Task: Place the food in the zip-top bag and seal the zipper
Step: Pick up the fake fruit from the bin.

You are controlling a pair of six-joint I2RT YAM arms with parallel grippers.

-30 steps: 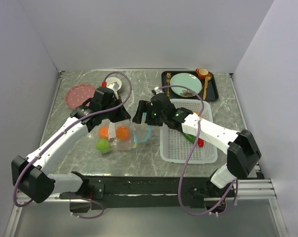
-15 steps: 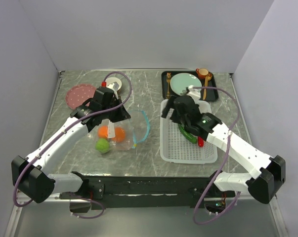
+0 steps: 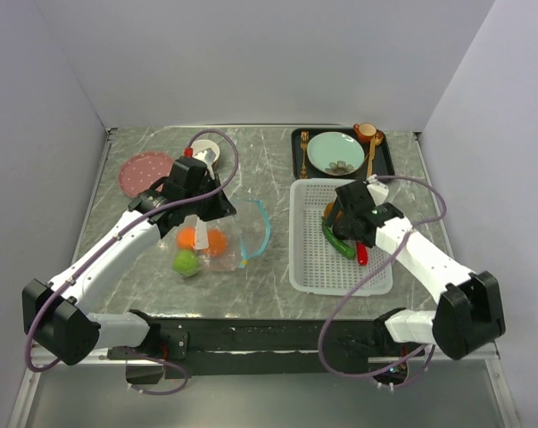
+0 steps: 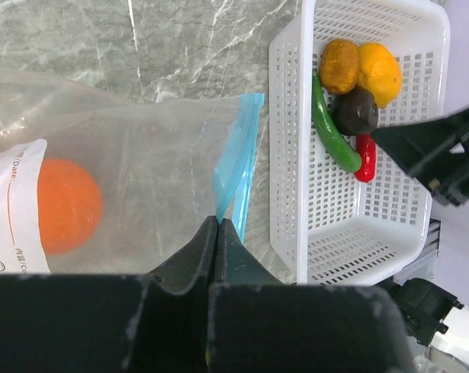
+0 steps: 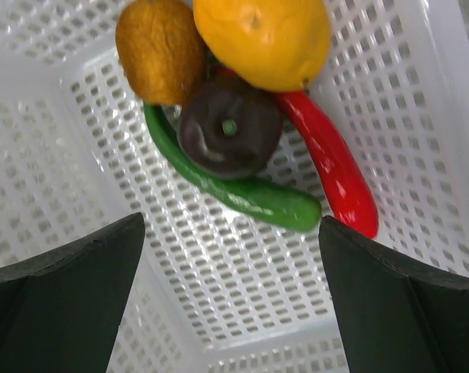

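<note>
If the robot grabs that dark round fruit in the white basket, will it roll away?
It may roll if nudged, since the dark round fruit is ball-shaped. The long green pepper and yellow-brown fruit right beside it would probably hem it in.

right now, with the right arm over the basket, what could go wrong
1. What is left in the basket sits in a tight heap: the dark fruit lies against the pepper and chili, so the open right gripper may catch two pieces or knock one aside.
2. The left gripper pinches the bag at one spot by the zipper; the mouth may sag shut before the next piece arrives.
</note>
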